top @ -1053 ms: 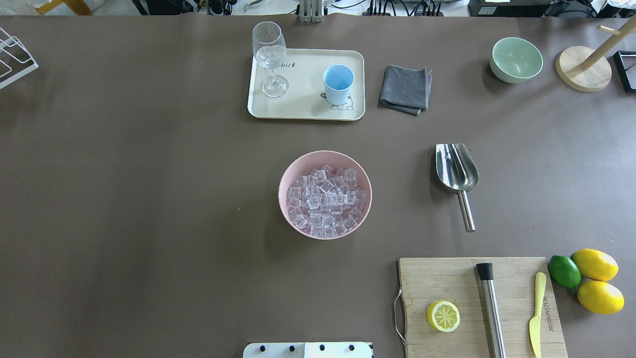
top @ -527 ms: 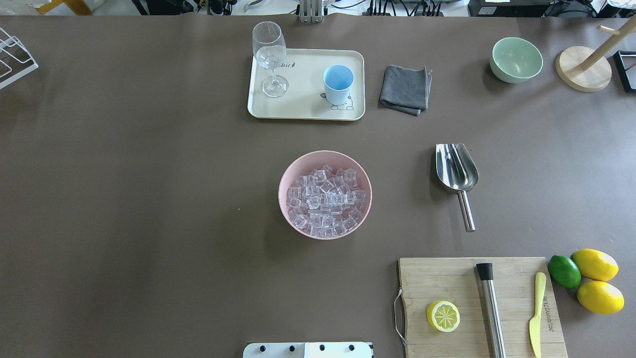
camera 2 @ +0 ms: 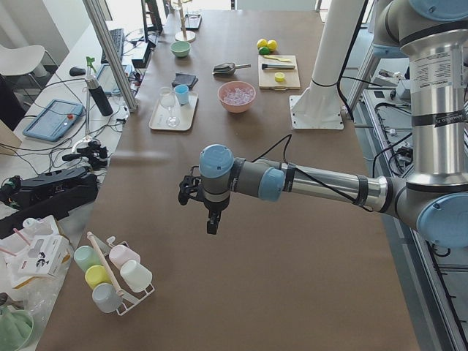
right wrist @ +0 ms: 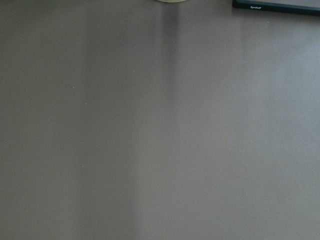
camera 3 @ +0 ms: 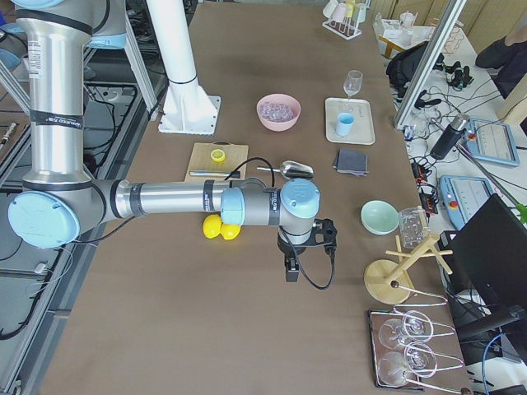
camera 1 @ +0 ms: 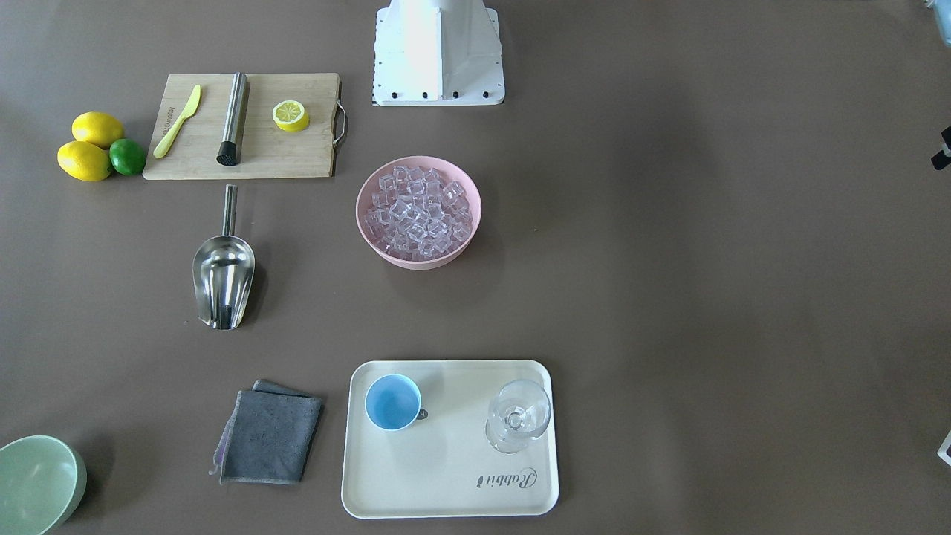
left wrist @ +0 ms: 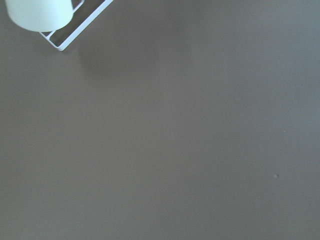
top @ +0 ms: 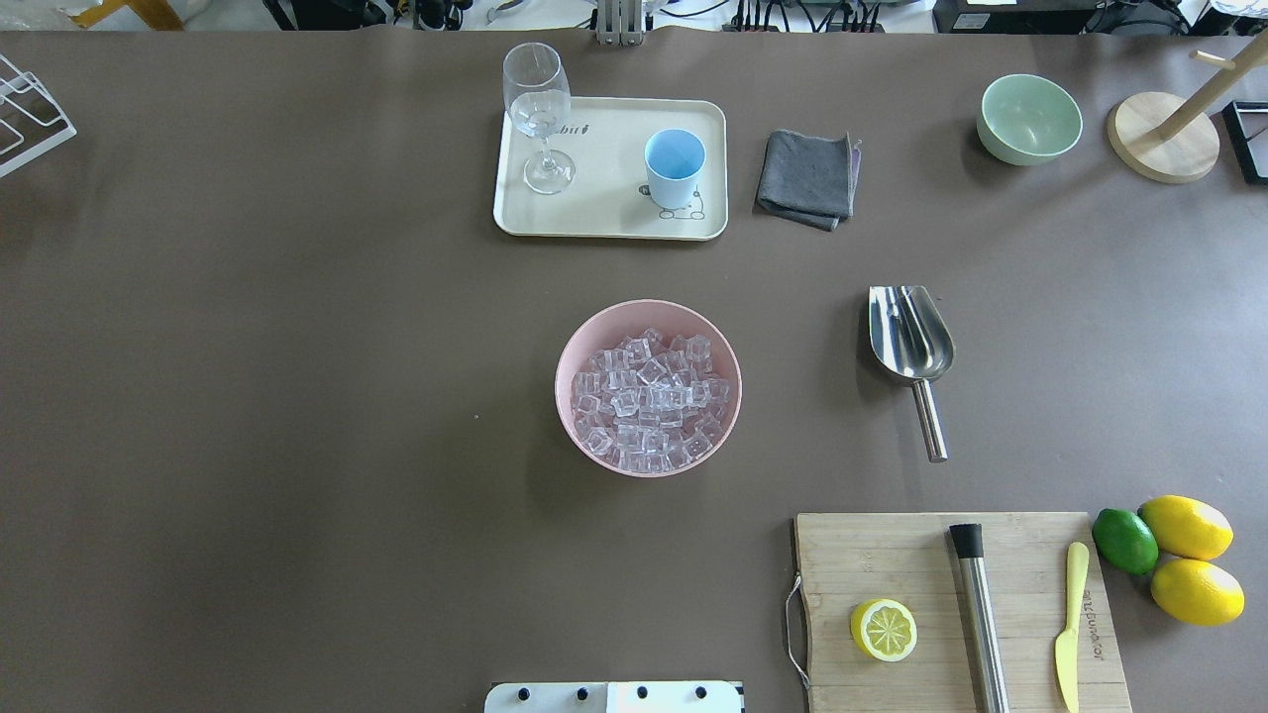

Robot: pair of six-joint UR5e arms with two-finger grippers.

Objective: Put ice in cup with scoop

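Many small clear ice cubes (top: 649, 401) fill the round pink bowl (top: 580, 342) mid-frame in the overhead view. The shiny steel scoop (top: 909, 337) lies to its right, and the light-blue round cup (top: 675, 166) stands on the cream tray (top: 604, 213) above. Whether the left gripper (camera 2: 210, 223) and right gripper (camera 3: 290, 267) have their fingers apart, I cannot tell.

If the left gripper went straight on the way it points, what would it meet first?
Likely the bare table: the left gripper points down, and its wrist view shows only that surface ahead.
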